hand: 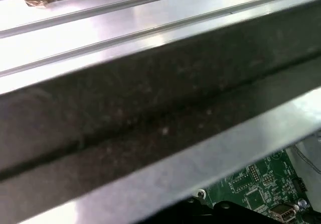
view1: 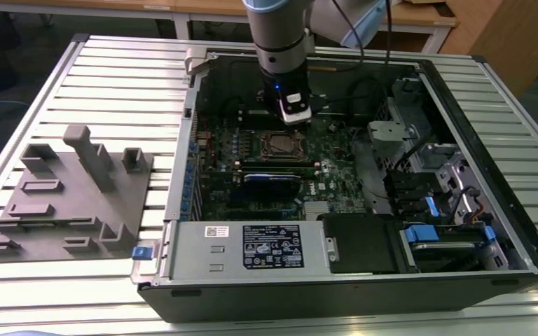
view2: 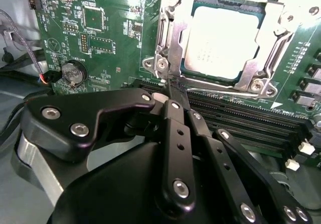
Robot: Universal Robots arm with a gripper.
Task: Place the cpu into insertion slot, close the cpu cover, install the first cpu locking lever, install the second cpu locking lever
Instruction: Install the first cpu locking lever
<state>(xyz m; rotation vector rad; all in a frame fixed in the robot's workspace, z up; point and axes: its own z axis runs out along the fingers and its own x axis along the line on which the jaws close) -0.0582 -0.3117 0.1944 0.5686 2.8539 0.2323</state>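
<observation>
Second wrist view: the cpu (view2: 220, 40) is seen seated in the insertion slot (view2: 228, 2), framed by the lowered cpu cover (view2: 172, 35). The gripper (view2: 173, 89) is found at the cover's corner, jaws drawn together.

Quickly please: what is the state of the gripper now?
Gripper: closed, fingertips together beside the cpu cover; it holds nothing.

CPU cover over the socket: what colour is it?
Silver metal; the cpu cover shows best in the second wrist view.
</observation>
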